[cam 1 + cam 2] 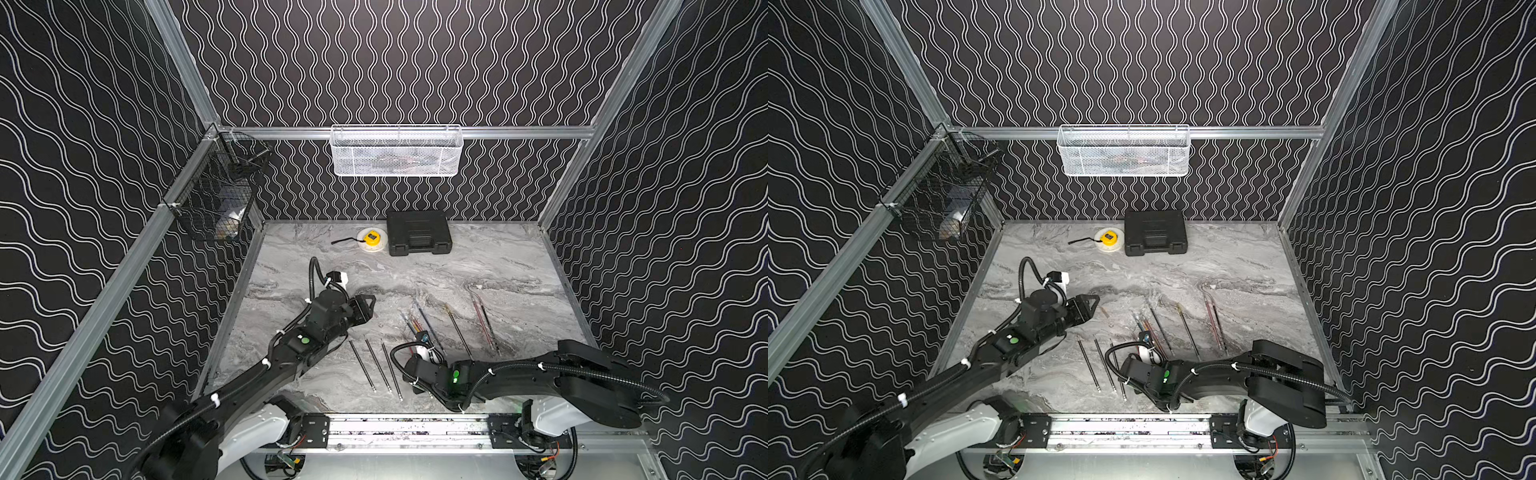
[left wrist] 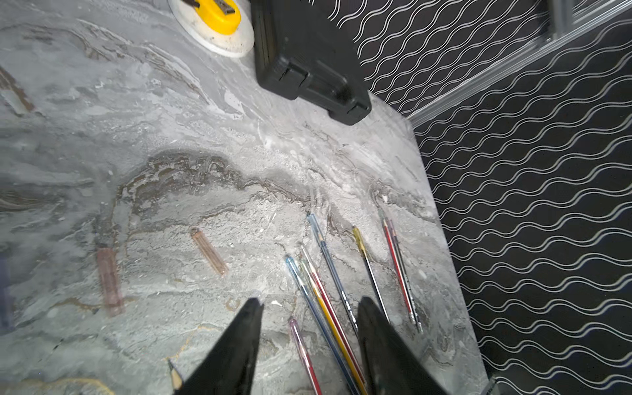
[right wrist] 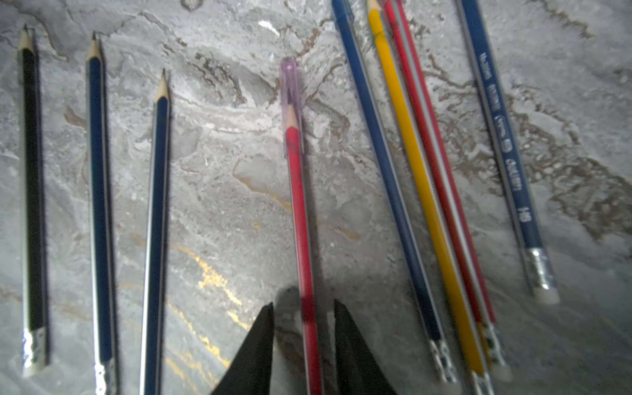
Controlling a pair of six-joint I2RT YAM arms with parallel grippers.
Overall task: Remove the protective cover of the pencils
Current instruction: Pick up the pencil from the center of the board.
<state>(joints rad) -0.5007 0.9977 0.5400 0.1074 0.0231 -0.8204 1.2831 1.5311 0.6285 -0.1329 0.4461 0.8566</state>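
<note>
Right gripper (image 3: 303,302) straddled the red pencil (image 3: 300,205), jaws apart, purplish protective cover (image 3: 290,82) on its tip, three bare pencils (image 3: 98,205) lay beside it, left gripper (image 2: 310,299) gaped empty, two loose covers (image 2: 209,251) near that pencil.

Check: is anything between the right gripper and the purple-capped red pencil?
Nothing visible. In the right wrist view the red pencil runs straight between the right gripper's open jaws, purple cap still on; the neighbouring blue pencils lie clear on either side.

Marble table (image 1: 457,266) open at centre, pencils (image 1: 458,331) strewn right front, black case (image 1: 419,232), tape measure (image 1: 370,239) at back.
</note>
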